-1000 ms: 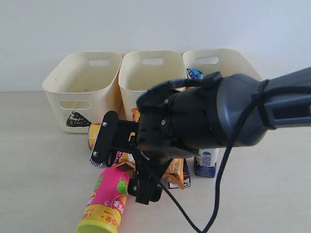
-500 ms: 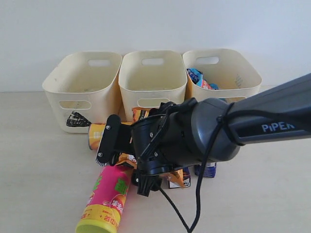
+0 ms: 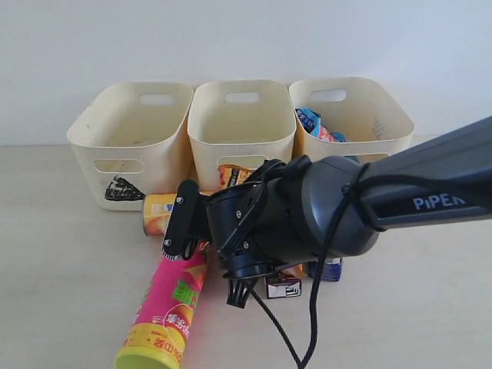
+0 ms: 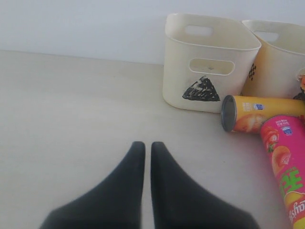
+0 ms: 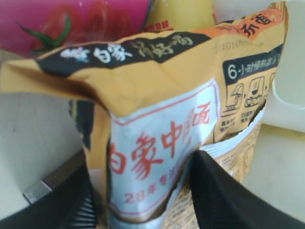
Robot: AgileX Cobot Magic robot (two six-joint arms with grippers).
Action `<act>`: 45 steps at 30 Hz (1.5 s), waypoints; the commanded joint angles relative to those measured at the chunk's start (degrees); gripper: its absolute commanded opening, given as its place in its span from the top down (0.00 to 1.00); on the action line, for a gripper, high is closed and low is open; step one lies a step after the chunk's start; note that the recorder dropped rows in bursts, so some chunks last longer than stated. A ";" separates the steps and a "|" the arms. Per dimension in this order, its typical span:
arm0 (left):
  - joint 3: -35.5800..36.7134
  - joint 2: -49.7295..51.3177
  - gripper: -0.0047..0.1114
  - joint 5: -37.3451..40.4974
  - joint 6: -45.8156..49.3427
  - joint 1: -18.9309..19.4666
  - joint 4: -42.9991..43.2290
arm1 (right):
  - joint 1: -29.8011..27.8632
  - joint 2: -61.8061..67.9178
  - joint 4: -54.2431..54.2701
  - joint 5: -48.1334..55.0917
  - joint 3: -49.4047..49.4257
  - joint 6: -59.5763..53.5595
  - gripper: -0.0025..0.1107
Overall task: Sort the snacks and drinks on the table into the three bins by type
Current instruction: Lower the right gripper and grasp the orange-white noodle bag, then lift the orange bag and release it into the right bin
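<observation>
Near: left claw, clenched, fingers together, over open worktop; broad free room on that side.
Next: pink tube, lying flat, one end at the front edge; yellow tube lying just beyond it.
Middle: right claw grasping the orange-brown bag by one end, a finger on each face, close beside both tubes.
Far: three bins in a row; blue bag in the right one.

The bins are smooth, faintly glossy plastic — the desk matt, with faint wood grain. The orange-brown bag is crinkled shiny film; the pink tube glossy.
</observation>
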 commanded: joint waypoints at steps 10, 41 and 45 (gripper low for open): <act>-0.19 -0.22 0.93 -0.72 -0.20 0.08 -0.27 | 0.29 -3.43 0.01 3.42 -0.17 -0.20 0.98; -0.19 -0.22 0.93 -0.72 -0.20 0.08 -0.27 | -10.17 -28.89 2.45 -3.01 -0.17 -4.40 0.98; -0.19 -0.22 0.93 -0.72 -0.20 0.08 -0.27 | -17.84 -28.71 3.56 -12.24 -0.17 -1.98 0.98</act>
